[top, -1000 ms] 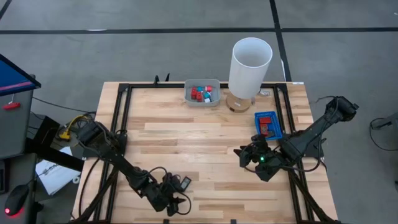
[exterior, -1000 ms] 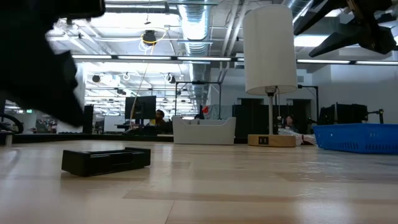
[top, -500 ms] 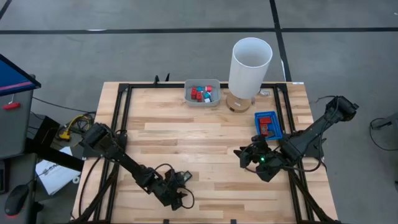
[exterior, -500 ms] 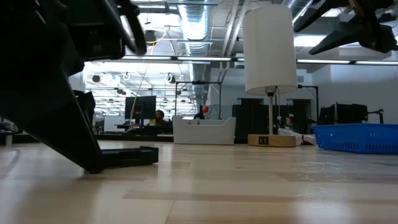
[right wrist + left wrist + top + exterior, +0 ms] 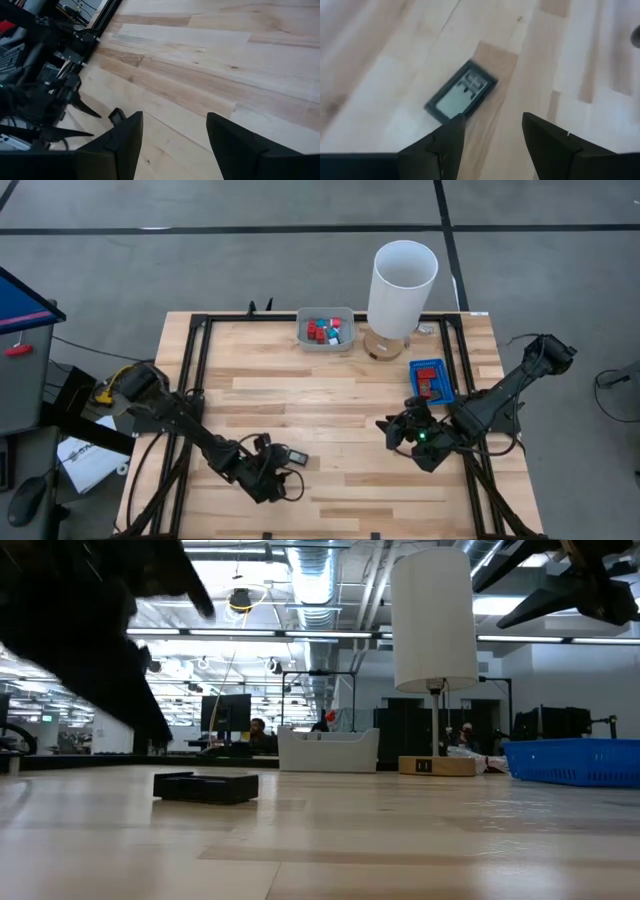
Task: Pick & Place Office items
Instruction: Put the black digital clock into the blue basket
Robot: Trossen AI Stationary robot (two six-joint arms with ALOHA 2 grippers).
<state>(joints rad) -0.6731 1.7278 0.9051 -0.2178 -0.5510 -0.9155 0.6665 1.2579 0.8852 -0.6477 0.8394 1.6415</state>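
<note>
The left end effector [image 5: 278,476] had drawn back from the flat black framed rectangle [image 5: 296,457], fingers apart, leaving it lying near the worktop's [image 5: 330,395] front edge; the right end effector [image 5: 390,430] waited open.

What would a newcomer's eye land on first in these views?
Probably the tall white lamp shade at the table's far edge, with the grey tray of red and blue pieces beside it. Next, the left gripper, open, by a flat black framed rectangle lying on the wood near the front edge.

Open-plan robotics lab — exposed ceiling ducts [image 5: 330,580], distant monitors [image 5: 225,712].
</note>
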